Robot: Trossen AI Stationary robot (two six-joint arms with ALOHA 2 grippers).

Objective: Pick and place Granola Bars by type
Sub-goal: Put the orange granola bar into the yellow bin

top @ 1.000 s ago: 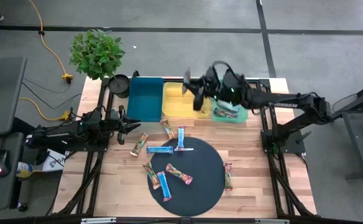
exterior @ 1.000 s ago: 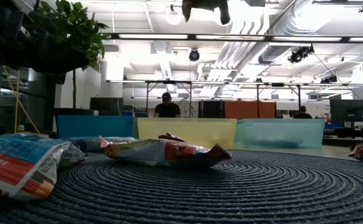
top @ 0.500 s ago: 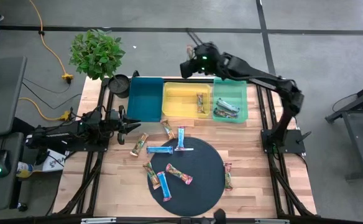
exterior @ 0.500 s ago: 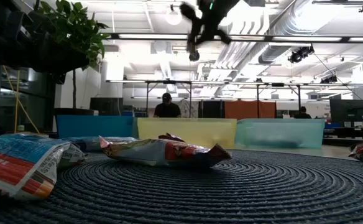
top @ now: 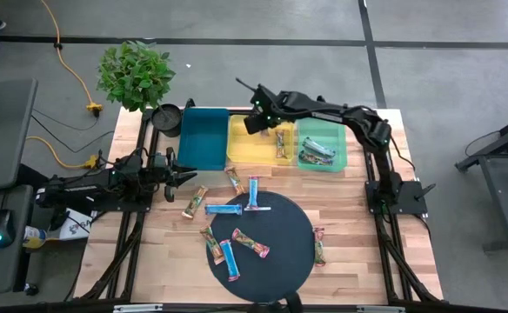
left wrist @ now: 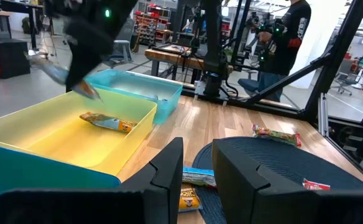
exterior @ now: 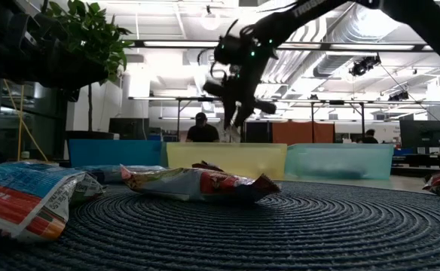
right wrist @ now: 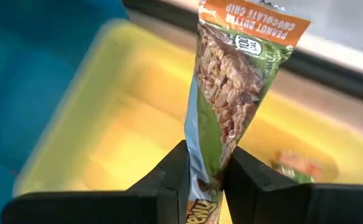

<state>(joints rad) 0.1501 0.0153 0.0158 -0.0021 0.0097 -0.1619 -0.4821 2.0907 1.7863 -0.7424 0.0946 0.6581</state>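
My right gripper (top: pixel 250 122) (right wrist: pixel 206 152) hangs above the far left part of the yellow tray (top: pixel 247 148) and is shut on a tan-brown granola bar (right wrist: pixel 240 68). One bar (top: pixel 280 143) lies in the yellow tray. Some lie in the green tray (top: pixel 322 162). Bare blue plastic is all I see in the teal tray (top: pixel 203 139). Several more bars (top: pixel 237 209) lie on and around the round black mat (top: pixel 280 261). My left gripper (top: pixel 184 176) (left wrist: pixel 197 165) waits at the table's left, level, with a narrow gap between its fingers and nothing in it. My right gripper pinches the middle part of the granola bar (right wrist: pixel 207 168) between its two fingers (right wrist: pixel 169 180). The fingers slant down from above. The bar lies across the fingers, sticking out on both sides of them, and is clear of the tray.
A potted plant (top: pixel 135 74) stands at the table's far left corner. The three trays line the far edge. Bars lie on the bare wood at the mat's left (top: pixel 196 202) and right (top: pixel 319 246). People stand in the room beyond (exterior: pixel 202 128).
My right gripper, still shut, has swung from high over the yellow and green trays toward the far edge, then come down toward the table's left over the yellow tray. It has tipped from about level to slanting down.
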